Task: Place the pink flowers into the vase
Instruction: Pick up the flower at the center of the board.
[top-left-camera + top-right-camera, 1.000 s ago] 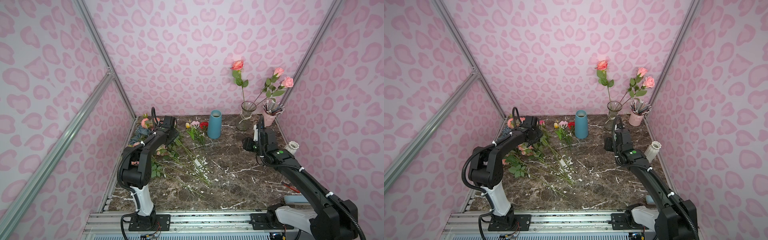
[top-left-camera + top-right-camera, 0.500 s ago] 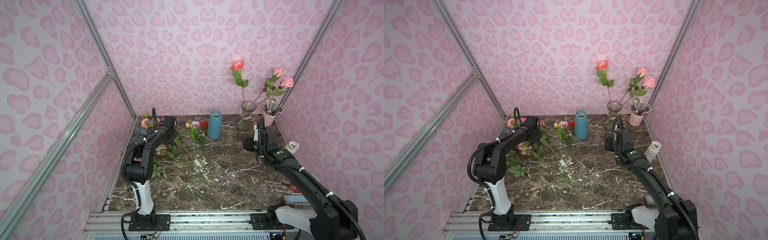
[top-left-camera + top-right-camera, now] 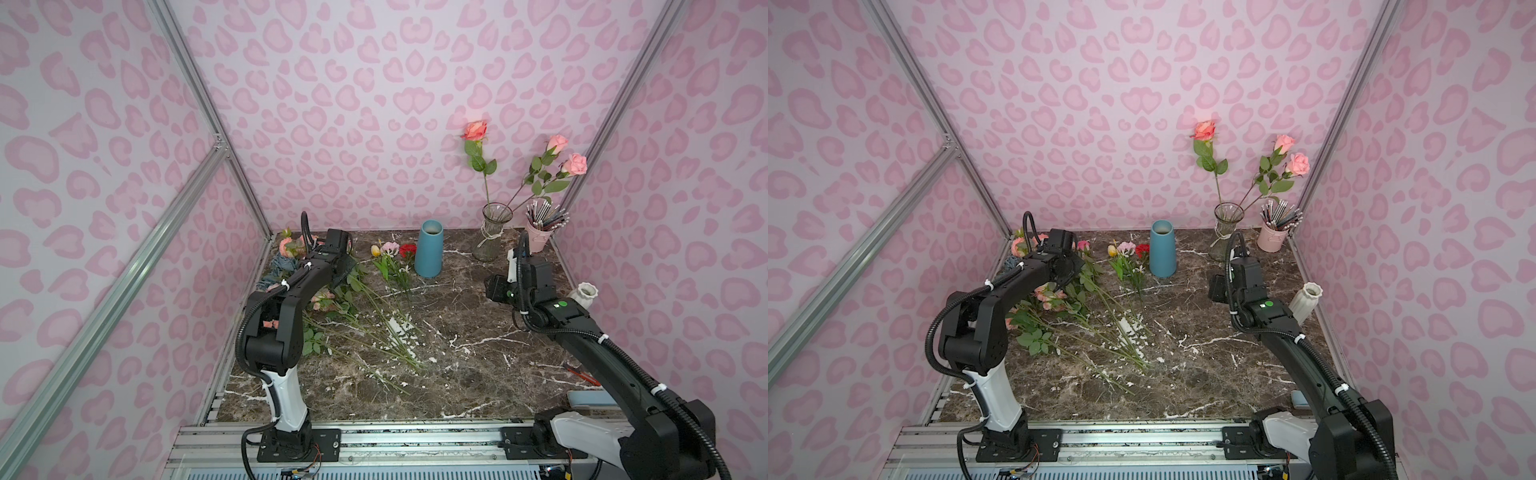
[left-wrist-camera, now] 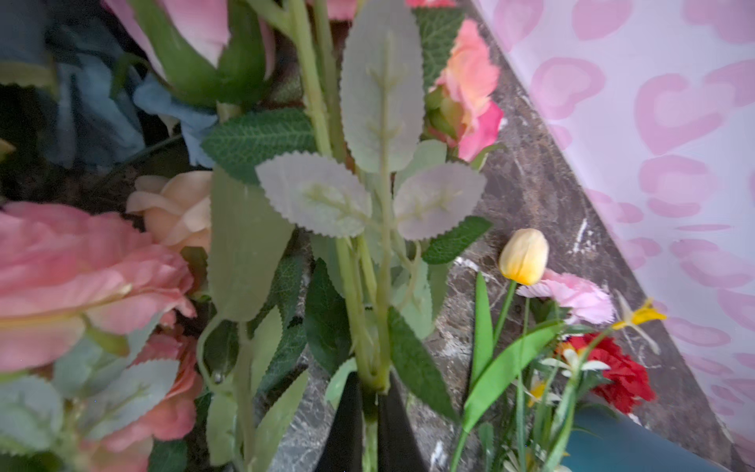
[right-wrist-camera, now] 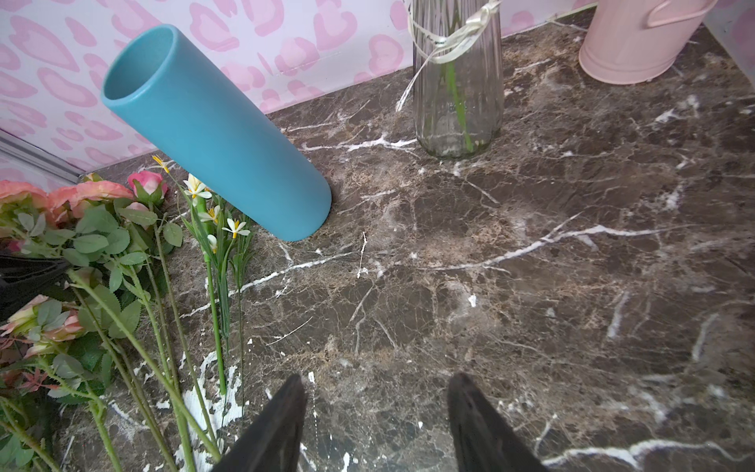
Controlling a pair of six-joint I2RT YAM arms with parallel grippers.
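Most of the pink flowers (image 3: pixel 322 297) lie in a loose heap on the dark marble tabletop (image 3: pixel 457 353), left of centre in both top views (image 3: pixel 1050 295). Their long green stems fan down and to the right. The blooms are ruffled, salmon to soft pink with paler edges, set among serrated green leaves. The left wrist view shows one large pink bloom (image 4: pixel 81 278) at the left edge and a deeper pink rose (image 4: pixel 470 90) near the top.

The left gripper (image 4: pixel 369 384) sits low over this heap, and its two black fingers are pinched tight on a green stem (image 4: pixel 359 306) that runs up the frame among pale leaf backs. I cannot tell which bloom this stem carries.

Three more pink flowers already stand in the glass vase (image 3: pixel 492 232) at the upper right. One is a salmon rose (image 3: pixel 474 130) on an upright stem. The other two are pink roses (image 3: pixel 575 163) leaning right.

The right gripper (image 5: pixel 376 384) hovers over bare marble at the right (image 3: pixel 494 286), jaws parted and empty.

A teal vase (image 3: pixel 430 249) stands at centre back, with a red carnation (image 3: pixel 408 249) and a yellow tulip (image 4: pixel 524 255) just to its left.
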